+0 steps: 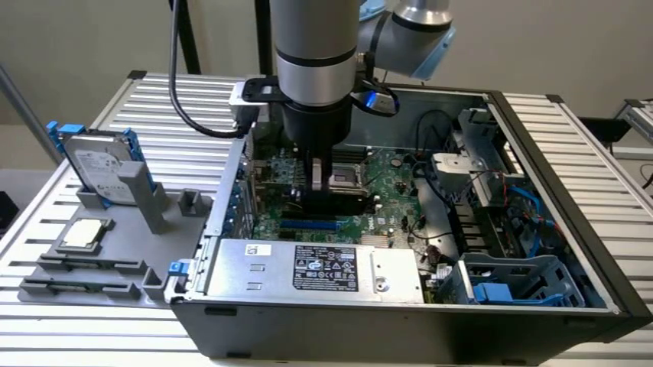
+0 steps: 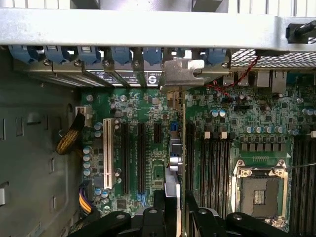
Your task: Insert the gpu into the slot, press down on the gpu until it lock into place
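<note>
**Gripper clamping the gpu on edge above the motherboard, inside the open case.**

In the wrist view the gripper (image 2: pixel 176 212) is pinching the gpu (image 2: pixel 177 170) between its two black fingers (image 2: pixel 159 217), the jaws drawn in narrow against the card's two faces. The card is standing on edge, and its silver bracket (image 2: pixel 183 74) is sitting against the rear wall's row of blue latches (image 2: pixel 121 54). In the exterior view the gripper (image 1: pixel 329 200) is reaching straight down into the case (image 1: pixel 408 321), its tip just above the blue slot (image 1: pixel 309 226). Whether the card's lower edge is sitting in the groove, I cannot tell. The black memory slots (image 2: pixel 212 163) are running just beside the card, with the CPU socket (image 2: pixel 259 190) beyond them. Outside the case, at the exterior view's left, a hard drive (image 1: pixel 102 164) with blue rails is standing in a grey fixture (image 1: pixel 153 202).
</note>
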